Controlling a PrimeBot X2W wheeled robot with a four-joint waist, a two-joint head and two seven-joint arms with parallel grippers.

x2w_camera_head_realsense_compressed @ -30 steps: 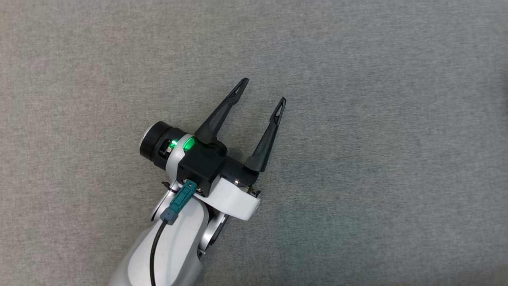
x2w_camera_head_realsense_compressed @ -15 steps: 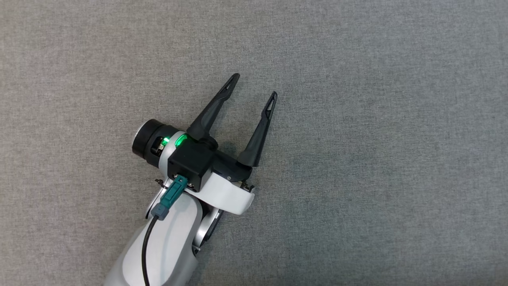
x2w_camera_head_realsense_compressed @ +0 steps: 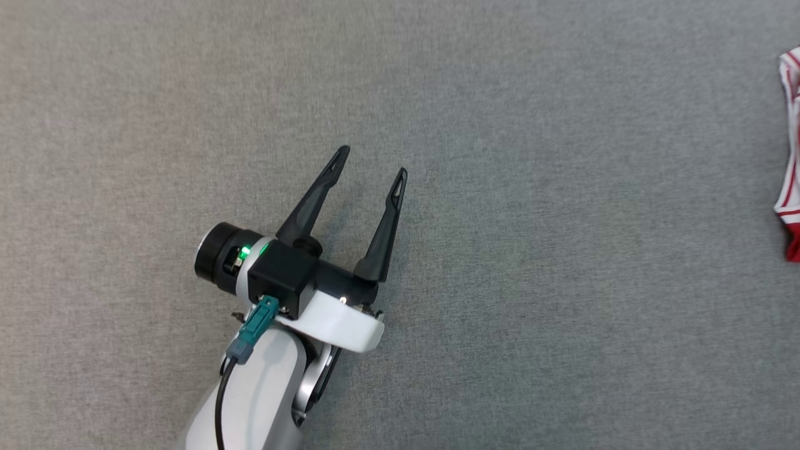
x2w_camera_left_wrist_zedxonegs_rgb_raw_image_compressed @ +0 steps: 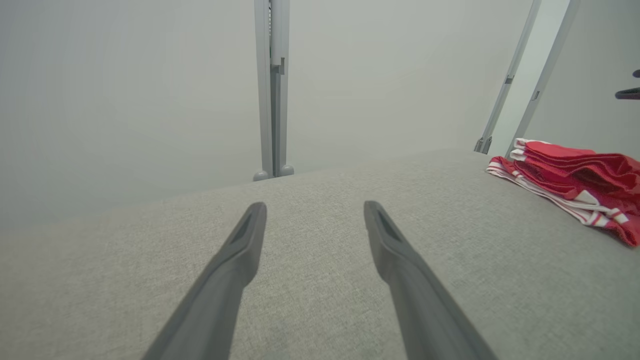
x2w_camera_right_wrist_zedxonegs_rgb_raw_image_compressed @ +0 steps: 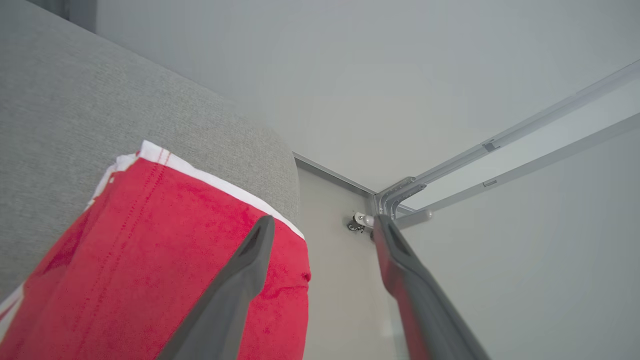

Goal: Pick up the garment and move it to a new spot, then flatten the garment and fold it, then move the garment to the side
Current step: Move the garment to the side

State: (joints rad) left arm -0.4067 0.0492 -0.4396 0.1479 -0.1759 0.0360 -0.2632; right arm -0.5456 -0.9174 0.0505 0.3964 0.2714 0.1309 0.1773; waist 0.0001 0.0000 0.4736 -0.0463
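Note:
The garment (x2w_camera_head_realsense_compressed: 792, 156) is red with white stripes and lies folded at the far right edge of the head view. In the left wrist view the garment (x2w_camera_left_wrist_zedxonegs_rgb_raw_image_compressed: 575, 180) rests in flat layers near the grey surface's far right corner. My left gripper (x2w_camera_head_realsense_compressed: 373, 161) hovers open over bare grey fabric, well left of the garment, with nothing between its fingers (x2w_camera_left_wrist_zedxonegs_rgb_raw_image_compressed: 240, 255). My right gripper (x2w_camera_right_wrist_zedxonegs_rgb_raw_image_compressed: 324, 222) is open just above the garment (x2w_camera_right_wrist_zedxonegs_rgb_raw_image_compressed: 150, 250). Its left finger lies over the red cloth and its right finger reaches past the surface's edge.
The grey fabric-covered surface (x2w_camera_head_realsense_compressed: 562, 250) spreads under both arms. Its rounded corner (x2w_camera_right_wrist_zedxonegs_rgb_raw_image_compressed: 280, 165) drops off right beside the garment. A metal post (x2w_camera_left_wrist_zedxonegs_rgb_raw_image_compressed: 272, 100) stands behind the far edge, and slanted frame rails (x2w_camera_right_wrist_zedxonegs_rgb_raw_image_compressed: 400, 192) meet beyond the corner.
The head view has shifted, bringing the garment's edge in at the right. My left gripper stays open and sits slightly lower and further left in the picture.

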